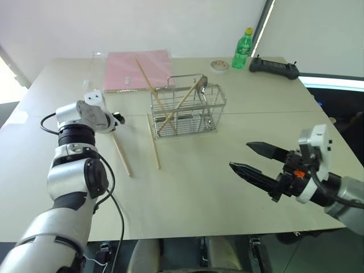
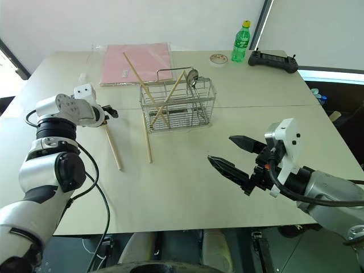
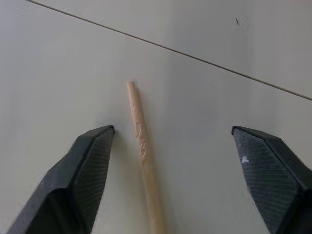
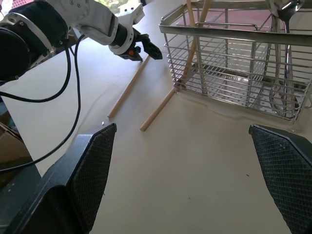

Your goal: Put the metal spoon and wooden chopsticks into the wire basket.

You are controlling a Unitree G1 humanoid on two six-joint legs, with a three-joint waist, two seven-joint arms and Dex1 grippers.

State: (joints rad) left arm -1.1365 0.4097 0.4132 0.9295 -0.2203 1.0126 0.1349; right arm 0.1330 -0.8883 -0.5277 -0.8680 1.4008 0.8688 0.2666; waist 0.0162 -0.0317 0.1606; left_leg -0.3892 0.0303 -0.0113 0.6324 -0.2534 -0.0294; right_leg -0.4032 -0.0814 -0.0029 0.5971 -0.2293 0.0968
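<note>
Between the fingers of the left gripper (image 3: 173,131) a pale tan wooden chopstick (image 3: 144,156) is lying flat on the cream table (image 1: 227,187), its blunt end just ahead of the fingertips (image 3: 100,139); a second loose chopstick (image 1: 153,141) is lying just beside it, toward the silver wire basket (image 1: 187,108). Two more chopsticks (image 1: 179,105) are already leaning crossed inside that basket, with the shiny metal spoon (image 2: 192,77) standing in its far corner. The stick looks light, stiff and smooth, so it is likely to roll or pivot if pinched at the very tip; a hold farther down its length seems safer. Jaws on the left are standing apart, straddling the stick without touching it. Well off to the other side, the right gripper (image 1: 256,162) is hovering wide open, holding nothing.
</note>
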